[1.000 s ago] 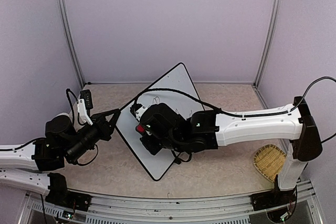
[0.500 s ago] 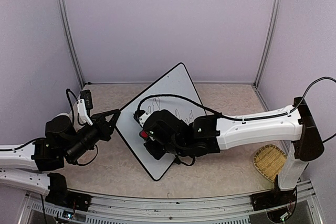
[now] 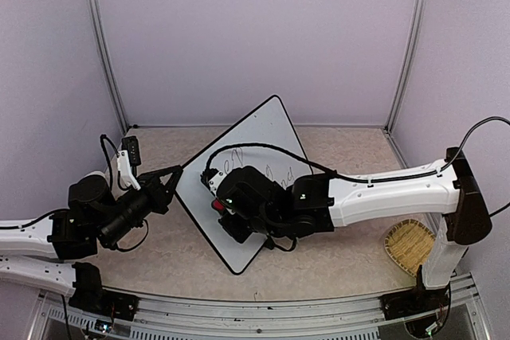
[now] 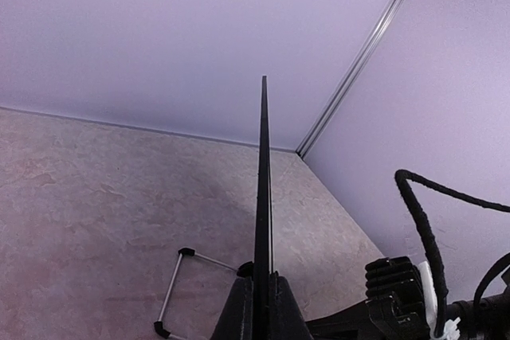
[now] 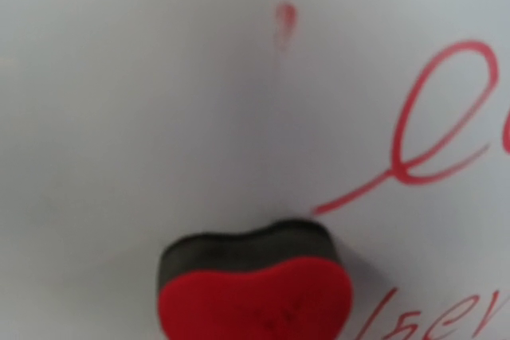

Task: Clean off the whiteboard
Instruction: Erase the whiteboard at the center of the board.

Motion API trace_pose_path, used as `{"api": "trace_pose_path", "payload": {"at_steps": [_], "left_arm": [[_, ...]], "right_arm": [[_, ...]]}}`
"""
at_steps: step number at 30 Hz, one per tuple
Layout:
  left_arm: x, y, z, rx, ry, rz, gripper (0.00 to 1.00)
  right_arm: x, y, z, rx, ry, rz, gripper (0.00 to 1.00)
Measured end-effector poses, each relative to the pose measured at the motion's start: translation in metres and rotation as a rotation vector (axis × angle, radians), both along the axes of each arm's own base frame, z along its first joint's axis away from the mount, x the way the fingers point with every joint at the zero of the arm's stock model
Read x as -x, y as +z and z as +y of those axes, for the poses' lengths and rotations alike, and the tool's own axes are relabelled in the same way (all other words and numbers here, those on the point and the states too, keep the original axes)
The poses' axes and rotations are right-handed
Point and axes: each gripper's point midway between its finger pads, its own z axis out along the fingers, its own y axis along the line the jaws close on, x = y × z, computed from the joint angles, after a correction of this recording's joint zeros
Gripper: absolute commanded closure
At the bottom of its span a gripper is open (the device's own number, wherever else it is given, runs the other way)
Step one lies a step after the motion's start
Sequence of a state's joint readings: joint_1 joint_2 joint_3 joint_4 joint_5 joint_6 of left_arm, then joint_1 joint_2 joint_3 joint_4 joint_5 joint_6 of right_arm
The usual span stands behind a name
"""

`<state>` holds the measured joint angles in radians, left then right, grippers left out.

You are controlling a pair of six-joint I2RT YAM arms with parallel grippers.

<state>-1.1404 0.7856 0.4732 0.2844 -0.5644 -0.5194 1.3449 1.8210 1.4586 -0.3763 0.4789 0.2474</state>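
The whiteboard [image 3: 239, 197] stands tilted on the table like a diamond, with handwriting [image 3: 275, 171] on its upper part. My left gripper [image 3: 171, 177] is shut on its left corner. In the left wrist view the whiteboard [image 4: 263, 181] shows edge-on as a thin black line, clamped between my fingers [image 4: 239, 312]. My right gripper [image 3: 225, 211] is shut on a red eraser [image 3: 216, 205] and presses it against the board's face. In the right wrist view the eraser [image 5: 255, 292], red with a black felt side, lies on the white surface just left of red writing [image 5: 430, 149]. The right fingers are hidden there.
A woven yellow basket [image 3: 408, 246] lies at the front right by the right arm's base. The board's wire foot [image 4: 177, 288] rests on the beige tabletop behind it. Purple walls and metal posts [image 3: 103, 45] close in the back and sides.
My right arm slid the eraser down and toward the near side of the board, uncovering handwriting on the upper part. The left arm and the board have stayed still.
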Motion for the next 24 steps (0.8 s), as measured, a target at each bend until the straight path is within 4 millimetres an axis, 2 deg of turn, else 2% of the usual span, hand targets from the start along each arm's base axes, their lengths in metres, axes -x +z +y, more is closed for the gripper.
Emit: {"api": "trace_pose_path", "payload": {"at_steps": [3, 15, 24], "left_arm": [[0.0, 0.001, -0.001, 0.007, -0.006, 0.0, 1.0], [0.0, 0.001, -0.001, 0.015, -0.002, 0.001, 1.0], [-0.001, -0.001, 0.001, 0.011, 0.006, 0.003, 1.0]], "right_arm": [[0.001, 0.006, 0.002, 0.011, 0.02, -0.013, 0.86], [-0.005, 0.057, 0.038, -0.053, 0.072, -0.09, 0.86], [-0.001, 0.054, 0.043, -0.068, 0.083, -0.087, 0.86]]}}
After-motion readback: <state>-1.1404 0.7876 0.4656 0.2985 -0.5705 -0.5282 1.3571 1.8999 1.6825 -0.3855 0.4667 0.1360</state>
